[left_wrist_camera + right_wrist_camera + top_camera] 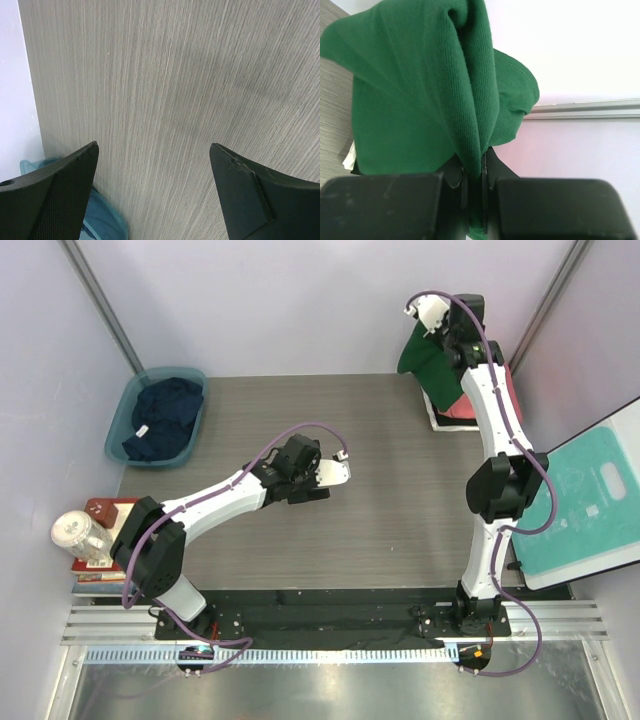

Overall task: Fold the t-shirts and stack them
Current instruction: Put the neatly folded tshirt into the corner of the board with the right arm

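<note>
Over the middle of the table (400, 500), our left gripper (155, 150) hangs with its jaws wide apart, holding nothing. At the table's far right corner, our right gripper (474, 170) has its jaws clamped on a bunched fold of the dark green t-shirt (420, 100), which hangs over the folded coral-red t-shirt (455, 408). On the table's far left corner, the navy t-shirt (165, 415) lies crumpled in the teal tub (122, 422).

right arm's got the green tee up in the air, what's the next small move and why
Probably lower the right end effector a little so the green t-shirt settles on the folded stack. The shirt is clamped and hangs above that pile at the far right corner, while the left end effector is open and empty over the table.
</note>
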Motion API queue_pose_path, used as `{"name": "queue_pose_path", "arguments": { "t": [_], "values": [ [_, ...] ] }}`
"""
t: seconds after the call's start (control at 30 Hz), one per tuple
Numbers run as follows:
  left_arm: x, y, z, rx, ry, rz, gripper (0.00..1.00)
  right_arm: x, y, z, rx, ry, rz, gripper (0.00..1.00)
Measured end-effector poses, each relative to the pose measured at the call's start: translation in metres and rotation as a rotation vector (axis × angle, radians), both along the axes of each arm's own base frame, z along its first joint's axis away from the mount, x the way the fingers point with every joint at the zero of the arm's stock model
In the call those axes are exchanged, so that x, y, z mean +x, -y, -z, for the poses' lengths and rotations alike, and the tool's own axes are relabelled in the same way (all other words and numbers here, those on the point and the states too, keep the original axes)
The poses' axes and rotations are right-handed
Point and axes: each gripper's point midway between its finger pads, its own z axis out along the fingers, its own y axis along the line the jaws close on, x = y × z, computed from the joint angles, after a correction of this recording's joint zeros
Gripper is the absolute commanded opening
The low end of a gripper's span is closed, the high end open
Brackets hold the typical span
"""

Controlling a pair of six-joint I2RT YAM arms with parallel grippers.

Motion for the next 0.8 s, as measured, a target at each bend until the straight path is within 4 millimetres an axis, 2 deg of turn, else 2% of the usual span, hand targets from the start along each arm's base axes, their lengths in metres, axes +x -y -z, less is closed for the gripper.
{"name": "queue_pose_path", "arguments": {
  "t": [0.13,0.3,0.67,0.8],
  "values": [
    [-0.001,-0.001,0.001,0.003,-0.003,0.000,0.91,0.004,0.010,0.011,-0.002,-0.017,0.016,0.01],
    [-0.001,-0.001,-0.001,0.000,0.001,0.000,0.91,0.012,0.035,0.033,-0.002,-0.051,0.057,0.01],
    [-0.004,-0.004,-0.004,0.001,-0.001,-0.001,0.91,0.032,0.118,0.091,-0.037,-0.097,0.195,0.01],
    [-0.006,-0.006,-0.008,0.000,0.000,-0.001,0.92,0.038,0.140,0.113,-0.060,-0.109,0.232,0.01]
  ]
}}
